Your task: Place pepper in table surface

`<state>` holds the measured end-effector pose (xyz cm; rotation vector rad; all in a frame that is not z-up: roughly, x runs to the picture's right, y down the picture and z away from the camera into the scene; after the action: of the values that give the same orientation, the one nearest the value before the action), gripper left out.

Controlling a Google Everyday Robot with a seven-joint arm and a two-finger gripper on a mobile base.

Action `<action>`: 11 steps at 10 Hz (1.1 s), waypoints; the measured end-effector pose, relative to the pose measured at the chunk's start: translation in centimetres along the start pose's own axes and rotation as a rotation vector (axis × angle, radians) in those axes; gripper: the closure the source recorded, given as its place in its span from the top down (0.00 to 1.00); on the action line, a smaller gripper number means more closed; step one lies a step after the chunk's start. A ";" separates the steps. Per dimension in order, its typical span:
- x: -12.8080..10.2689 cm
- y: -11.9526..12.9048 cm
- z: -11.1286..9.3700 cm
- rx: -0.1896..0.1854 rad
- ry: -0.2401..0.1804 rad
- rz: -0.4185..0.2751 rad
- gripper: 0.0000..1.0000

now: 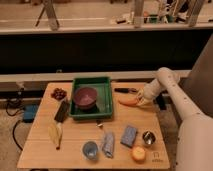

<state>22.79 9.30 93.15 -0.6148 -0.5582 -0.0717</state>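
Orange pepper (128,101) lies on the wooden table (75,134), just right of the green tray (92,115); gripper (142,98) sits at the pepper's right end, apparently touching it; whether it clasps the pepper or not, cannot tell; purple bowl (85,97) sits in the tray.

Around the gripper (142,98) at the surface's (75,132) right edge: one pepper (128,101) just beside, one tray (91,80) and one bowl (85,96) leftward, one orange (138,154) well apart.
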 end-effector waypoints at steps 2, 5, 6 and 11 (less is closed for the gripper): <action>0.2 0.1 0.2 -0.012 0.030 0.003 0.36; 0.3 0.2 -0.1 -0.004 0.052 0.005 0.68; 0.4 0.2 -0.3 -0.003 0.054 0.006 0.75; 0.2 0.3 -1.0 0.002 0.072 0.014 0.80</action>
<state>23.53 9.00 92.46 -0.6121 -0.4838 -0.0797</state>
